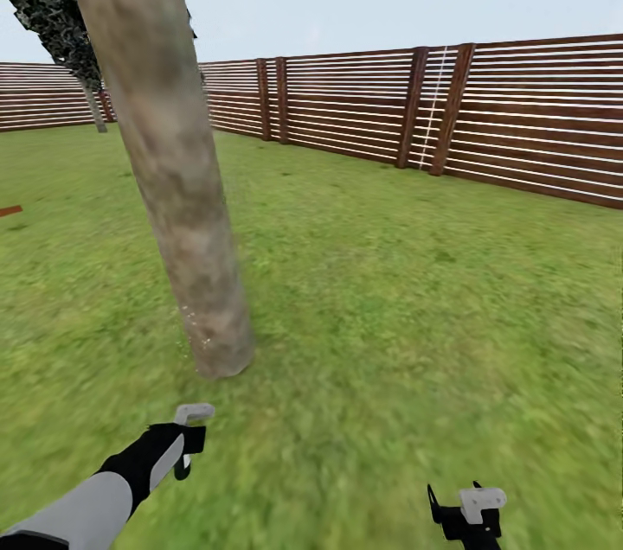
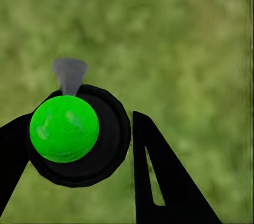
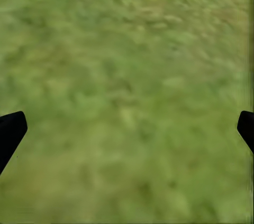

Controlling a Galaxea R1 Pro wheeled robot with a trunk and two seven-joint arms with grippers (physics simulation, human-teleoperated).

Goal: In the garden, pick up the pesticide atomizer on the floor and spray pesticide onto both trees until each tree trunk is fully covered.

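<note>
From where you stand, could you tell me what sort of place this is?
Most likely a fenced garden: a green lawn underfoot, a brown slatted wooden fence around it, and a thick bare tree trunk rising close ahead under open sky.

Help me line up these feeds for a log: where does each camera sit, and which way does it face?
Head view: on the robot's head, facing forward and down at the trunk, lawn and fence; both arms show.
Left wrist view: by the left gripper, facing the grass; fingers hold the atomizer.
Right wrist view: by the right gripper, facing the grass; fingertips spread.
All three share the lawn.
</note>
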